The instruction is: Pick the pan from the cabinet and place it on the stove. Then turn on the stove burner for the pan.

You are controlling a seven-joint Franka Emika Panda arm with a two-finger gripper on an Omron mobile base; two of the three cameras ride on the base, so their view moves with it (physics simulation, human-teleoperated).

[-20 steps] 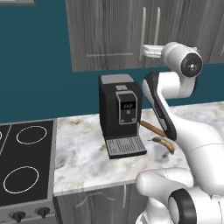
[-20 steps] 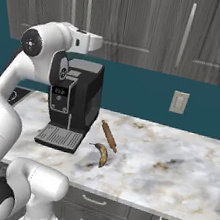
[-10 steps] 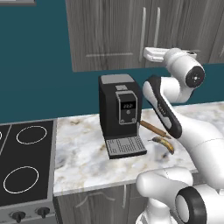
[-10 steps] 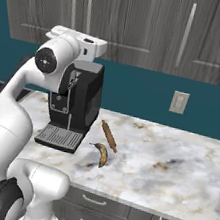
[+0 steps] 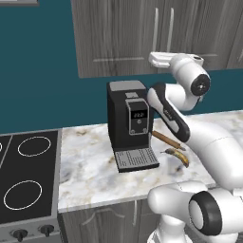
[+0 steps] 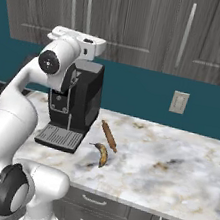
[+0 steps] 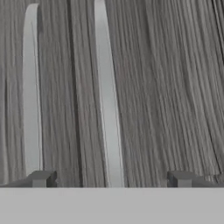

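My gripper [image 7: 109,179] faces the tall dark grey wood-grain cabinet [image 5: 118,33] up close, its two dark fingertips [image 7: 41,178] set wide apart with nothing between them. In the hand view two long slim silver bar handles [image 7: 107,100] run up the closed flat doors; one handle rises between my fingertips, about midway, and the other stands just above the left fingertip. I cannot tell whether the fingertips touch the door. From the base views my white arm [image 5: 182,95] reaches up above the black coffee machine [image 5: 130,123], the hand held level at the lower edge of the cabinet doors. The doors are shut, so the pan, if inside, is hidden from me. On the marbled white surface [image 6: 174,163] a brown wooden rolling pin [image 6: 109,136] lies just beside a yellow-brown banana [image 6: 102,154], both to the right of the coffee machine. The flat black glass stove [image 5: 28,180] with thin white rings sits well apart at the left, and its larger ring, the stove burner [image 5: 21,194], is bare, with small round black knobs [image 5: 20,234] on the grey front strip.
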